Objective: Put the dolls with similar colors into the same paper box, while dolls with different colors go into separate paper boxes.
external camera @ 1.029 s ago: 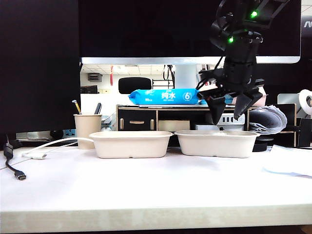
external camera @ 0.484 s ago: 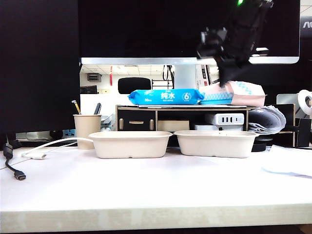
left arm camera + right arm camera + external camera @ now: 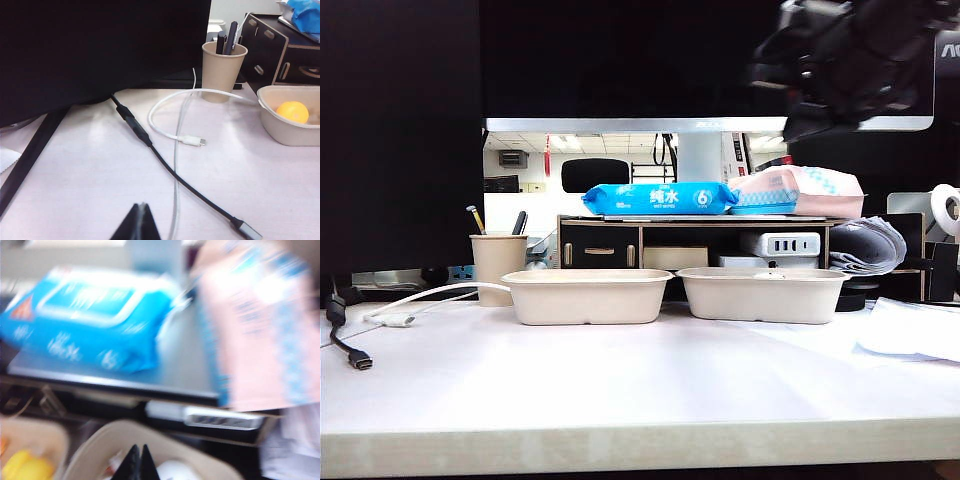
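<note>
White table [image 3: 620, 400], two paper boxes [image 3: 588, 296], cables [image 3: 170, 135]

Readable print is on two items: the blue wipes pack [image 3: 658, 198] lying on top of the dark drawer shelf [image 3: 695, 243] behind the table, and the dark monitor at the right edge of the exterior view.

- Exterior view: white Chinese characters "纯水" in the middle of the pack's front.
- A white circle with the numeral "6" sits to the right of those characters.
- A line of small white print runs under the characters; too small to read.
- Right wrist view: same pack [image 3: 92, 320], blurred, with an orange triangle mark at one end; its lettering is illegible.
- Pink pack [image 3: 798, 190] beside it: blue pattern only, no legible text.
</note>
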`<action>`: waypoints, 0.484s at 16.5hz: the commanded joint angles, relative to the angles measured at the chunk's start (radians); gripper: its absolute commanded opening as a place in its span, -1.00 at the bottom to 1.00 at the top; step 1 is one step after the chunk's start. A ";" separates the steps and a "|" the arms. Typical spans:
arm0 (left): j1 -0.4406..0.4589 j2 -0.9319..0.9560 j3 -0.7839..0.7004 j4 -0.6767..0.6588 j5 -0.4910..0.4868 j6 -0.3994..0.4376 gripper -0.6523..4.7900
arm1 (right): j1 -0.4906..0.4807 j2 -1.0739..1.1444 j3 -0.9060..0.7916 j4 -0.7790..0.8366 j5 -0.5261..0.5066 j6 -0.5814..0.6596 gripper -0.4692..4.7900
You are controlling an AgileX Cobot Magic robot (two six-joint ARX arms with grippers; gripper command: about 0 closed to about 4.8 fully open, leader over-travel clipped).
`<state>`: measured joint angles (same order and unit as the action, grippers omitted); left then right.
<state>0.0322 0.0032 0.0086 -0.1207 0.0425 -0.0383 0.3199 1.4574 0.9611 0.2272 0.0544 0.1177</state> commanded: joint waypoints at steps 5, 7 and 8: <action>0.000 0.000 0.001 0.008 0.003 0.004 -0.78 | 0.001 -0.001 -0.039 -0.018 0.018 0.006 -0.84; 0.000 0.000 0.001 0.007 0.003 0.004 -0.78 | 0.001 -0.001 -0.039 -0.017 0.018 0.006 -0.84; 0.000 0.000 0.001 0.006 0.003 0.004 -0.78 | 0.001 -0.001 -0.039 -0.017 0.018 0.006 -0.84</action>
<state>0.0315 0.0032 0.0086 -0.1234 0.0425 -0.0380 0.3195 1.4624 0.9184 0.1955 0.0711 0.1192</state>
